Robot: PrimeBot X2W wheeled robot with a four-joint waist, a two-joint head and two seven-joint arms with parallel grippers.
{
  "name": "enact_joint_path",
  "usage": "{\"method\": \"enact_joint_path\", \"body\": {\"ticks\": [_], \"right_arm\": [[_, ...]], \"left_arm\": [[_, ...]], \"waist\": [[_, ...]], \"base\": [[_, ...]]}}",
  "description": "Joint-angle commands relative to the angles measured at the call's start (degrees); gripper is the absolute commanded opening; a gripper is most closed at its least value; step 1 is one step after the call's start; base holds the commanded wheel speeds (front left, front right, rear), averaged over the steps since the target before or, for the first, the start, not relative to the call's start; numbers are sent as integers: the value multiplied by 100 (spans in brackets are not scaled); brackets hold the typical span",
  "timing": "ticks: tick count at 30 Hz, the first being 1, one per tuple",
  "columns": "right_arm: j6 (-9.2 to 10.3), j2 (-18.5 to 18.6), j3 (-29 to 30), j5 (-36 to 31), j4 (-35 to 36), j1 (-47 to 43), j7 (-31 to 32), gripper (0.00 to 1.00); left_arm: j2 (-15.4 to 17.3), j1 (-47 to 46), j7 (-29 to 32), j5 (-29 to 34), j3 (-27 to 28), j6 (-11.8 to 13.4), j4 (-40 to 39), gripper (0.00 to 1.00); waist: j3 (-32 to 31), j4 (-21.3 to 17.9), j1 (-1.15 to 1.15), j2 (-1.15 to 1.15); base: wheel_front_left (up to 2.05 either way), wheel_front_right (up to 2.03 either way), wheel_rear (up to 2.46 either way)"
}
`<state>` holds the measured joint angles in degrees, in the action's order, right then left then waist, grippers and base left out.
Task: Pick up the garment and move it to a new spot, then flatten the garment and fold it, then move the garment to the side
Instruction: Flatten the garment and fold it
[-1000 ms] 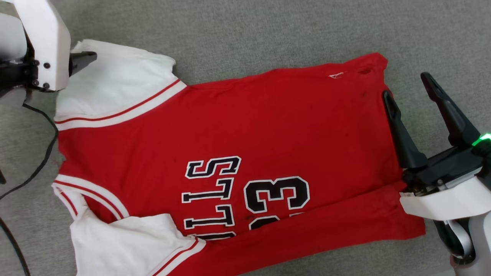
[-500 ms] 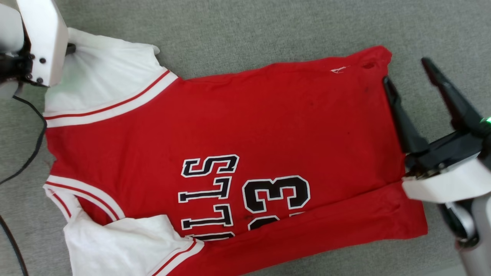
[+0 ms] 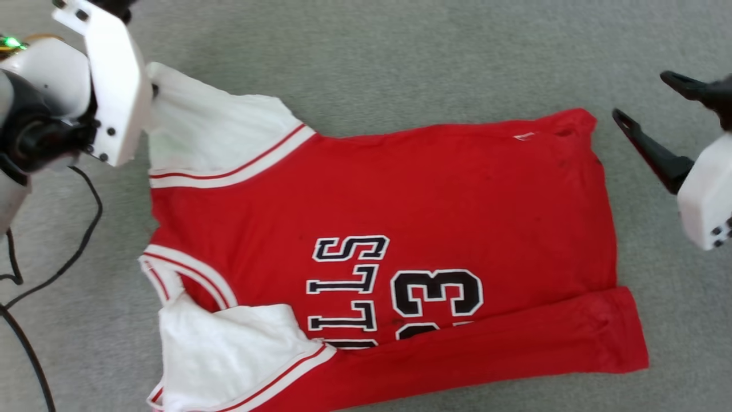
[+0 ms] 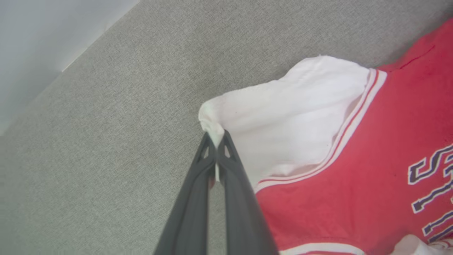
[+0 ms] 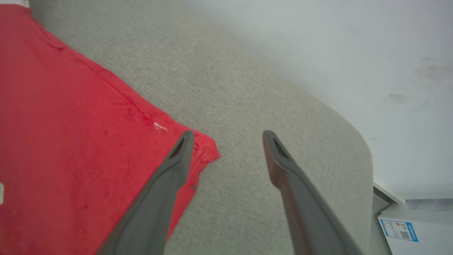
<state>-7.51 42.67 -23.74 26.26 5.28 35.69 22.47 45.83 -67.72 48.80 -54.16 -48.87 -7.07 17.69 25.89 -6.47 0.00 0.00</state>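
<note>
the jersey lies spread on the grey counter. your left pincer is clamped tight on the corner of its white sleeve. your right pincer gapes wide, holding nothing, beside the red hem corner.

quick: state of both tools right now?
Left tool: closed, pinching a white sleeve corner of the garment.
Right tool: open, holding nothing, beside the garment's red hem.
</note>
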Motion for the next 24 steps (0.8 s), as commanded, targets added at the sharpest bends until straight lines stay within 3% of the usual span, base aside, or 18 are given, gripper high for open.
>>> {"method": "enact_joint_path", "body": {"ticks": [1,7,12,16,24], "right_arm": [[4,247,-260,312,-87,293,412,100],[4,913,-1462,1490,-449,1397,2169,100],[4,787,-1987,2141,-1037,2093,3065,100],[4,580,-2250,2267,-1608,2412,3242,100],[3,81,-2932,2462,-2480,2209,2863,100]], "left_arm": [[-16,87,-89,16,-40,-23,-87,0],[-110,72,-291,67,-211,-26,-473,0],[-210,-61,-380,109,-333,-32,-747,0],[-262,-147,-452,148,-374,-31,-873,0],[-280,-186,-627,140,-414,-32,-1026,0]], "waist": [[-97,158,0,0],[-18,418,0,0],[154,599,0,0],[308,737,0,0],[502,898,0,0]], "base": [[0,0,0],[0,0,0],[0,0,0],[0,0,0],[0,0,0]]}}
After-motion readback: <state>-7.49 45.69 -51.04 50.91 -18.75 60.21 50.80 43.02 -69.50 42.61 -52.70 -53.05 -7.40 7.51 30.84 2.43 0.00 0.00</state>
